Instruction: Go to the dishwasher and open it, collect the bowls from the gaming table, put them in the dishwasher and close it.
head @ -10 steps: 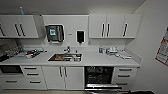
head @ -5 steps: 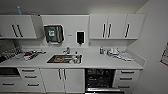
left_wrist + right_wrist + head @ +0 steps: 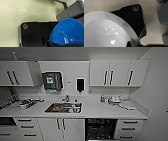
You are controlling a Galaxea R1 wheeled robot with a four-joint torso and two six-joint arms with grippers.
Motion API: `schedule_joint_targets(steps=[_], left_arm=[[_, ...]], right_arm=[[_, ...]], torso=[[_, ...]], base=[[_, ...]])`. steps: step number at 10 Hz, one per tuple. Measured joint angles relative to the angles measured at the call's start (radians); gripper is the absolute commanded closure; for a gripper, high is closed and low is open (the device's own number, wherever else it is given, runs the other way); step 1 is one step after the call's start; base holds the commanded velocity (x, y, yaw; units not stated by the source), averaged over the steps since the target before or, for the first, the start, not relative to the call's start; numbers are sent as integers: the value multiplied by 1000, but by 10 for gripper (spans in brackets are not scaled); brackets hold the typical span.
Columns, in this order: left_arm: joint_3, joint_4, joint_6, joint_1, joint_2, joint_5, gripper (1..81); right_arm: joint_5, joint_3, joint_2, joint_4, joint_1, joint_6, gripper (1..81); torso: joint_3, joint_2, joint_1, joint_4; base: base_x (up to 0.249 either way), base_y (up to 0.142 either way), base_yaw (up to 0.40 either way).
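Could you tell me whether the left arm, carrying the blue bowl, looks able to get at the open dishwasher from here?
Probably not yet: the dishwasher stands open, dark inside, but looks beyond arm's reach; the blue bowl hangs over floor.

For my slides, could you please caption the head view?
Kitchenette ahead: sink in white counter, dishwasher open below.

— What lines the wall?
— White upper cabinets with dark bar handles (image 3: 110, 73) above a long white countertop (image 3: 100, 112), with a steel sink (image 3: 63, 107) set in it.
— And lower down?
— White drawers (image 3: 128, 128), and a pale beige floor (image 3: 18, 11).
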Motion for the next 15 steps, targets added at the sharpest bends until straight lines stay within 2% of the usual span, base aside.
schedule_joint_targets(steps=[3,6,15], left_arm=[[0,0,0,44,0,23,811],[-1,0,0,16,0,11,811],[-24,0,0,27,17,13,811]], right_arm=[[-22,1,3,-4,-40,-1,811],[-8,1,3,-2,-17,0,811],[-11,1,3,-3,-26,0,811]], torso=[[1,-2,-3,0],[1,-2,-3,0],[1,-2,-3,0]], base=[[152,0,0],[152,0,0],[146,0,0]])
